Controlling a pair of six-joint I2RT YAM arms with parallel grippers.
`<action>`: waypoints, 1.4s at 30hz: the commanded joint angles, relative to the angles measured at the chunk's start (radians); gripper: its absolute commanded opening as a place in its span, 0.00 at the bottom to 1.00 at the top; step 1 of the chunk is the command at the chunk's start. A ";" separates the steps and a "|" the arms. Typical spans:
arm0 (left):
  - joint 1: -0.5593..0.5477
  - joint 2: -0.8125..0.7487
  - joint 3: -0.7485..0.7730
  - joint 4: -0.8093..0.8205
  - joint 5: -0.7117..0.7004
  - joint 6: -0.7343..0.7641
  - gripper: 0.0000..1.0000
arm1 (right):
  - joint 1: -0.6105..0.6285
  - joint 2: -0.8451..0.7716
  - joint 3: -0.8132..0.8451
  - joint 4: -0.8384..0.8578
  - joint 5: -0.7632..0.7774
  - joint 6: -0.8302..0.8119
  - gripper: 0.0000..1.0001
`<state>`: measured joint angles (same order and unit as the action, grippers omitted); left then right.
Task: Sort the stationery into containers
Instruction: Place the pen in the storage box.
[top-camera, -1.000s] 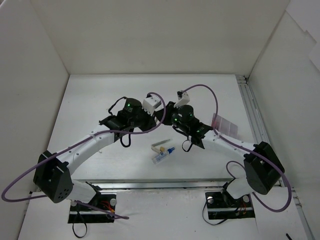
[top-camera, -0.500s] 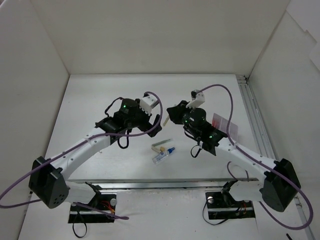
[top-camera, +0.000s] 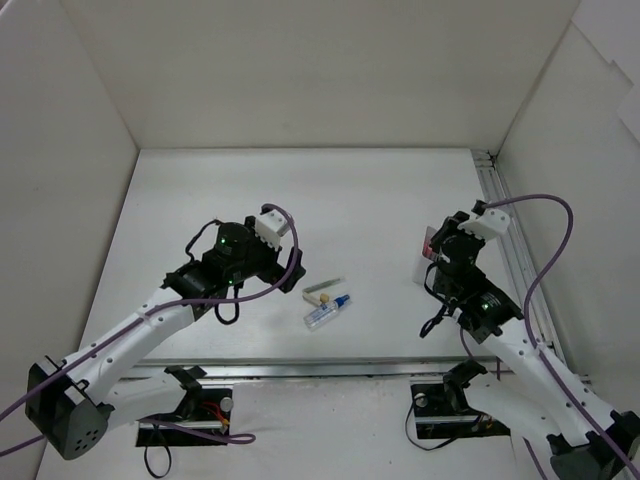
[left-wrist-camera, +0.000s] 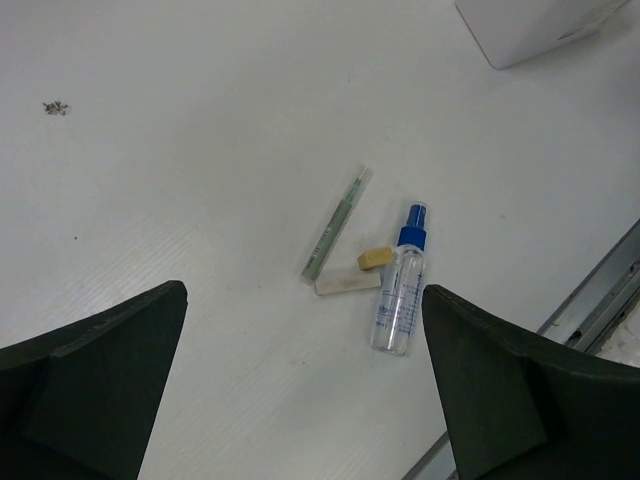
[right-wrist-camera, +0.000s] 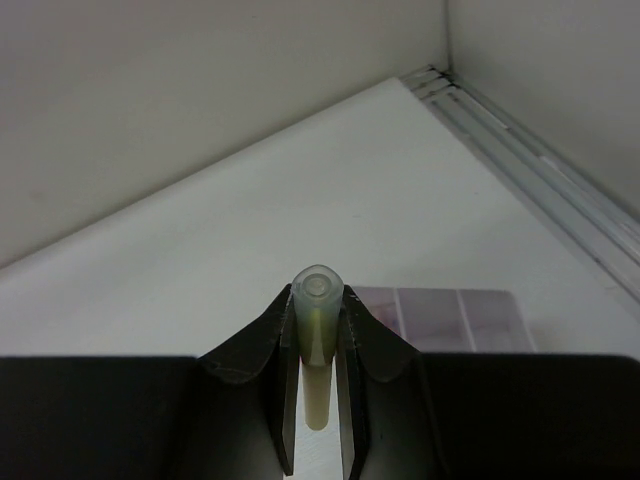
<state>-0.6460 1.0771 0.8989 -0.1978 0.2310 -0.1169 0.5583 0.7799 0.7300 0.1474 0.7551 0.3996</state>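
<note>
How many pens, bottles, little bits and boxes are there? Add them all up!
Pens: 2, the grey-green pen on the table and the pale yellow pen in the right tool.
Bottles: 1, the spray bottle.
Little bits: 2, the beige piece and the white piece.
Boxes: 1, the white box.
Total: 6.

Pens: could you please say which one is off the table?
The yellow-green pen, clamped in the right gripper; the grey pen lies on the table.
</note>
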 joint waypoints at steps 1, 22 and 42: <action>-0.004 -0.013 0.012 0.047 -0.007 -0.032 1.00 | -0.044 0.068 -0.007 -0.012 0.153 -0.036 0.00; -0.004 0.170 0.066 0.060 0.103 -0.047 1.00 | -0.267 0.315 -0.041 0.101 -0.181 0.062 0.45; -0.083 0.504 0.282 -0.063 -0.097 0.026 1.00 | -0.267 0.016 -0.057 -0.081 -0.425 0.059 0.98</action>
<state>-0.7261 1.5230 1.0927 -0.2237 0.2504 -0.1280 0.2996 0.8062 0.6685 0.0521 0.3859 0.4633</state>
